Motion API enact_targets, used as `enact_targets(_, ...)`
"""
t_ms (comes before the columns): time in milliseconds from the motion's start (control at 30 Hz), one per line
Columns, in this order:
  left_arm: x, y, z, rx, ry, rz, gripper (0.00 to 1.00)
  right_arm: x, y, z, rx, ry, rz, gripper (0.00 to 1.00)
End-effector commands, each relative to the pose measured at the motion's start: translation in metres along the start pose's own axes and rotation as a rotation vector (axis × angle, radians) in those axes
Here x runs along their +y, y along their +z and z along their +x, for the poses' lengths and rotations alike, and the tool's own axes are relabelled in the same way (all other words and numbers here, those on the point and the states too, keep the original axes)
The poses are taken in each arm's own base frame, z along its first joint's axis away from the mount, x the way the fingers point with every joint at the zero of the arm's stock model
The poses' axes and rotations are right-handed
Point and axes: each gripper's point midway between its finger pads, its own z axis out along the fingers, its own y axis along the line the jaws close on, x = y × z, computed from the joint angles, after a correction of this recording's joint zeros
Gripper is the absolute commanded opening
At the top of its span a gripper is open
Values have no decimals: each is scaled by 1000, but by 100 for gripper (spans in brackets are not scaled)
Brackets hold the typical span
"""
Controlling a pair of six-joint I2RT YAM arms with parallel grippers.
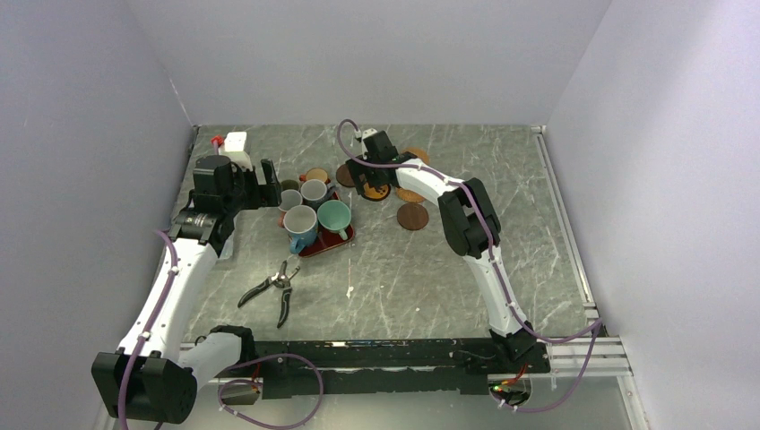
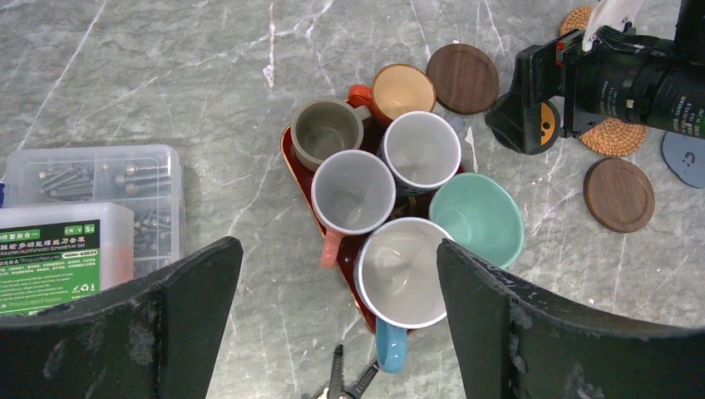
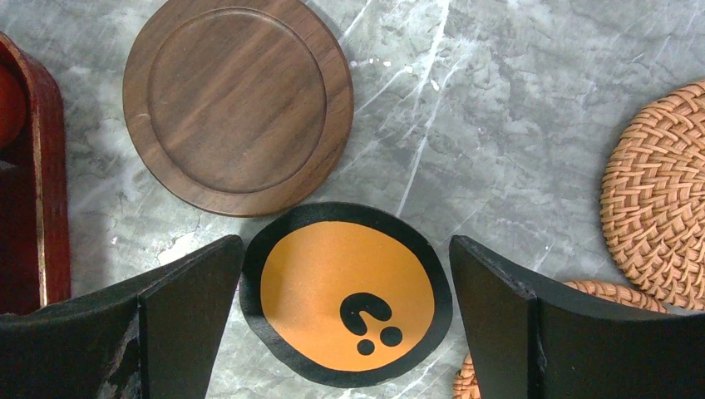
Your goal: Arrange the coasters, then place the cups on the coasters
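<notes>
Six cups crowd a red tray (image 2: 293,166): olive (image 2: 327,130), orange-brown (image 2: 402,90), grey-white (image 2: 421,151), pink-handled white (image 2: 352,191), teal (image 2: 475,219), and blue with a white inside (image 2: 403,272). My left gripper (image 2: 337,251) hovers open above them, left of the tray in the top view (image 1: 269,184). My right gripper (image 3: 345,249) is open, its fingers either side of the black coaster with an orange face (image 3: 347,291). Nearby lie two dark brown coasters (image 2: 462,78) (image 2: 618,194), two woven orange ones (image 2: 613,137) (image 2: 578,18) and a blue one (image 2: 686,158).
Pliers (image 1: 273,291) lie on the table in front of the tray. A clear plastic box of screws (image 2: 91,191) and a green-labelled box (image 2: 50,258) sit left of the tray. Walls close the table at the back and on both sides.
</notes>
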Motion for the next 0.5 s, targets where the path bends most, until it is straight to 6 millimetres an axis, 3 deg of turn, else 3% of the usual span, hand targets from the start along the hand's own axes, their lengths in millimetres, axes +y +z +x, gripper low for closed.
enact_targets(0,-8,-3,-17,-45,-13,28,94,2,-6,26,77,36,-17,100)
enact_targets(267,-8,-4,-17,-47,-12,27,94,-5,-17,40,104,47,32,99)
enact_targets(467,-8,-3,-17,-47,-14,24,94,2,-27,50,111,58,-6,97)
